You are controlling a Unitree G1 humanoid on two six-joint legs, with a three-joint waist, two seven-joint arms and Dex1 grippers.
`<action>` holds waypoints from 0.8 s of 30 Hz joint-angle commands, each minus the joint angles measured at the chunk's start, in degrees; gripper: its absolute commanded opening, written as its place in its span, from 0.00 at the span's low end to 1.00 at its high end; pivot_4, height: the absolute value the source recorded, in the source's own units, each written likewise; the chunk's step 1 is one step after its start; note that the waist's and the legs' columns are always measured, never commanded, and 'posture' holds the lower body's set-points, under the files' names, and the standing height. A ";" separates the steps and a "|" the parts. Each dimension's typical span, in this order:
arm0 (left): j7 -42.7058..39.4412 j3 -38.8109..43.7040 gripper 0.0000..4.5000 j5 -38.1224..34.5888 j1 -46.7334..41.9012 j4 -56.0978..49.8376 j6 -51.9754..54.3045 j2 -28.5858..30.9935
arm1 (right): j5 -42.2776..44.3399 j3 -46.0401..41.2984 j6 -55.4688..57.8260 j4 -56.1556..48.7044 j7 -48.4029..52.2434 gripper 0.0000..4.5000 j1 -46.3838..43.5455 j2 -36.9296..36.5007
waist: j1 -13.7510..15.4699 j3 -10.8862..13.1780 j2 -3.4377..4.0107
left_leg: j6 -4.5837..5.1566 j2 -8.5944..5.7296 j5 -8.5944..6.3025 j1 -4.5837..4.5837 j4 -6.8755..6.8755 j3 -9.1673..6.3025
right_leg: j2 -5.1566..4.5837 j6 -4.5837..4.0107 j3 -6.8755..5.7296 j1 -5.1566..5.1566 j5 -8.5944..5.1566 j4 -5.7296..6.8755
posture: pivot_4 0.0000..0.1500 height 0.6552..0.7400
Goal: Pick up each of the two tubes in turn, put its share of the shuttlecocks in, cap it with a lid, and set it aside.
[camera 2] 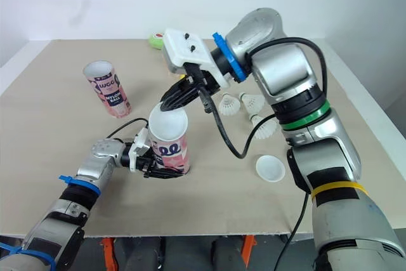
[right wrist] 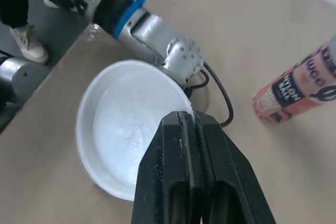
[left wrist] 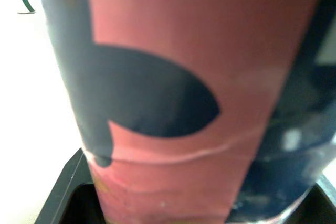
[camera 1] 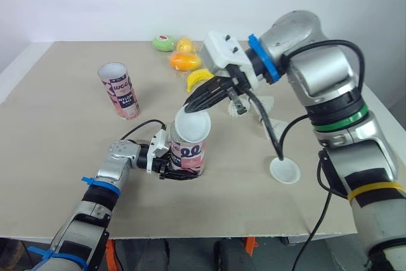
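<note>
**Capping tube 1 of 2**
Nearest, the left gripper [camera 1: 177,171] clamps the base of the pink printed cardboard tube [camera 1: 188,152]. At its mouth the right gripper [camera 1: 189,106] pinches the rim of a tilted round white plastic lid [camera 1: 192,125], not yet seated. Right of that tube lies a second white lid [camera 1: 284,171]. Beyond it, 3 white feathered shuttlecocks [camera 2: 228,105] and the open second pink tube [camera 1: 119,91] wait, so roughly half remains.

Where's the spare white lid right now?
In the head views, the spare lid lies flat on the table, on the robot's right, just nearer the robot than the loose shuttlecocks.
</note>
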 commanded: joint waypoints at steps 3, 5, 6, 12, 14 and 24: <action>-0.15 -2.59 0.62 3.10 1.91 0.16 0.45 0.48 | -1.16 2.64 -4.86 2.88 2.50 0.01 -2.95 0.45 | -0.02 0.00 0.00 | 0.00 0.00 0.00 0.01 -0.03 0.00 | 0.01 -0.01 0.00 -0.02 -0.02 0.00 | 1.00 0.41; 0.06 -2.62 0.62 3.10 1.95 -0.04 0.53 0.50 | 0.06 3.89 -4.95 2.71 2.50 0.01 -2.97 0.03 | -0.02 0.00 0.00 | 0.00 0.00 0.00 0.01 -0.04 -0.01 | 0.01 -0.02 0.00 -0.02 -0.02 0.01 | 1.00 0.41; 0.18 -2.62 0.62 3.08 2.02 -0.14 0.57 0.52 | 0.91 4.72 -4.55 2.26 2.50 0.01 -2.91 -0.38 | -0.03 0.00 0.00 | 0.00 0.00 0.00 0.01 -0.04 0.00 | 0.01 -0.02 0.00 -0.01 -0.02 0.01 | 1.00 0.41; 0.39 -2.51 0.62 3.24 2.36 -0.37 0.65 0.48 | 5.91 7.97 -2.52 0.35 2.50 0.01 -3.28 -2.92 | 0.01 0.00 0.00 | 0.00 0.00 0.00 0.01 -0.03 0.00 | 0.00 -0.02 0.00 0.00 -0.04 0.00 | 1.00 0.41; 0.40 -2.48 0.62 3.33 2.28 -0.19 0.60 0.43 | 6.66 8.88 -2.18 0.79 2.50 0.01 -3.82 -3.31 | 0.00 0.00 0.00 | 0.00 0.00 0.00 0.01 -0.05 -0.01 | 0.00 -0.04 0.00 -0.02 -0.05 0.00 | 1.00 0.41; 0.52 -2.36 0.62 3.40 2.19 0.36 0.17 0.09 | 7.70 8.35 -3.96 12.22 2.50 0.01 -11.29 -0.51 | -0.06 0.01 0.02 | -0.02 0.00 -0.02 0.00 -0.06 -0.01 | 0.01 -0.05 -0.01 -0.05 -0.05 0.02 | 1.00 0.41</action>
